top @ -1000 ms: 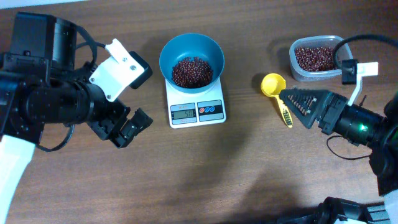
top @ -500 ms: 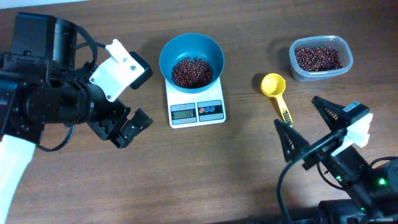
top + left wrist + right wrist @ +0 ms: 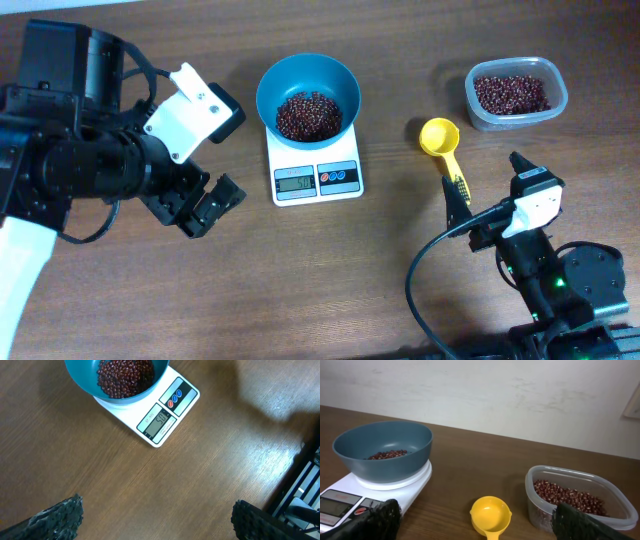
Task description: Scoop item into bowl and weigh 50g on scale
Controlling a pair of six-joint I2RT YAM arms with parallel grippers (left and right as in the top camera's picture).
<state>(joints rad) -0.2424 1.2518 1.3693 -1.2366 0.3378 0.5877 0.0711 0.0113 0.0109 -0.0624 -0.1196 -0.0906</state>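
Observation:
The teal-blue bowl (image 3: 308, 95) sits on the white scale (image 3: 315, 170) and holds a heap of red-brown beans (image 3: 307, 115). The bowl (image 3: 117, 380) and scale (image 3: 162, 417) also show in the left wrist view, and the bowl (image 3: 382, 450) and scale (image 3: 350, 497) in the right wrist view. My left gripper (image 3: 205, 205) is open and empty, left of the scale. My right gripper (image 3: 487, 197) is open and empty, just below the yellow scoop (image 3: 440, 140), which lies empty on the table.
A clear plastic tub (image 3: 515, 92) with more beans stands at the back right, also seen in the right wrist view (image 3: 575, 502). The yellow scoop (image 3: 491, 515) lies between scale and tub. A black cable loops near the table's front right.
My right arm has drawn back from the scoop toward the front right of the table and turned level, pointing to the back of the table. The scoop, bowl and left arm have not moved.

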